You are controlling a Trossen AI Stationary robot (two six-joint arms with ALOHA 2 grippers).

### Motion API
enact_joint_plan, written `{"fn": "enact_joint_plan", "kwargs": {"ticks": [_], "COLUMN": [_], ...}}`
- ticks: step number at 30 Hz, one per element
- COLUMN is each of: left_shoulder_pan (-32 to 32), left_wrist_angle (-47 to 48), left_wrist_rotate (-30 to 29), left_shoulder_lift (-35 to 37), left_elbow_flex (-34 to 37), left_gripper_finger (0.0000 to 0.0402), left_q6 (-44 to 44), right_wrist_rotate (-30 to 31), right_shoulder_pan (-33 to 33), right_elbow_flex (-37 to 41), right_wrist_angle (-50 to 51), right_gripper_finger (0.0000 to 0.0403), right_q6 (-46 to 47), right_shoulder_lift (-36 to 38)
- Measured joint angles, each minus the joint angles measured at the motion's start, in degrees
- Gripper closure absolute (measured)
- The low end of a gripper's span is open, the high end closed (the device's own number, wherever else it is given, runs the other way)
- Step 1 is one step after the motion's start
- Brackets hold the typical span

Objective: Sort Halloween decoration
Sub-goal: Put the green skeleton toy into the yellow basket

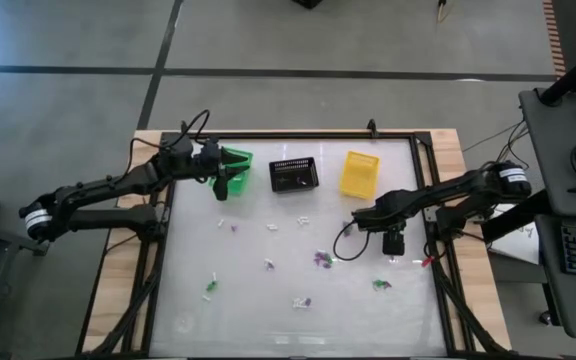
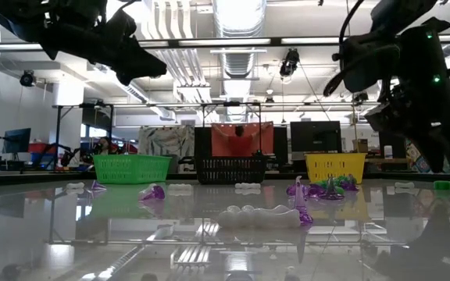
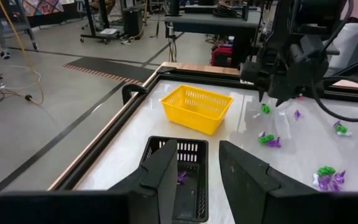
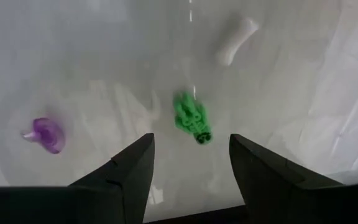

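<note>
The Halloween decoration lies scattered on the white table [image 1: 188, 300] as tiny white, purple and green trinkets. My right gripper [image 4: 191, 140] points straight down, open, over a green trinket [image 4: 191, 118] that lies flat on the table below the gap between its fingers; the fingers touch nothing. A purple trinket [image 4: 45, 134] and a white one [image 4: 236, 38] lie nearby. My left gripper [image 1: 223, 185] hangs open above the green basket [image 1: 236, 160], with nothing between its fingers [image 3: 166, 168].
Three small baskets stand in a row at the far side: green, black [image 1: 293, 175] and yellow [image 1: 359, 172]. A purple trinket [image 3: 182, 176] lies inside the black basket. More trinkets [image 1: 320, 260] lie mid-table. A raised frame [image 1: 298, 137] edges the table.
</note>
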State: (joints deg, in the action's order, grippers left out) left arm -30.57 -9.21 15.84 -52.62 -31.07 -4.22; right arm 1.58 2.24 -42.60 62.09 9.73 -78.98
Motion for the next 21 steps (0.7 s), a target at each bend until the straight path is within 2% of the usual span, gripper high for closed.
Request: {"fn": "enact_joint_plan", "kwargs": {"ticks": [5, 11, 17, 21], "left_shoulder_pan": [0.00, 0.00, 0.00, 0.00], "left_wrist_angle": [0.00, 0.00, 0.00, 0.00], "left_wrist_rotate": [0.00, 0.00, 0.00, 0.00], "left_shoulder_lift": [0.00, 0.00, 0.00, 0.00], "left_elbow_flex": [0.02, 0.02, 0.02, 0.02], "left_gripper_finger": [0.0299, 0.0299, 0.0299, 0.0299], "left_q6": [-0.79, -0.84, -0.84, -0.84], "right_wrist_rotate": [1.03, 1.01, 0.94, -0.42], "right_shoulder_pan": [-0.15, -0.19, -0.19, -0.30], "right_elbow_flex": [0.78, 0.84, 0.84, 0.94], "right_wrist_angle": [-0.20, -2.15, -2.83, -3.22], "right_gripper_finger": [0.0208, 0.0236, 0.0270, 0.0310], "right_q6": [1.67, 2.70, 2.71, 2.71], "right_shoulder_lift": [-1.57, -2.69, -3.67, -4.82]}}
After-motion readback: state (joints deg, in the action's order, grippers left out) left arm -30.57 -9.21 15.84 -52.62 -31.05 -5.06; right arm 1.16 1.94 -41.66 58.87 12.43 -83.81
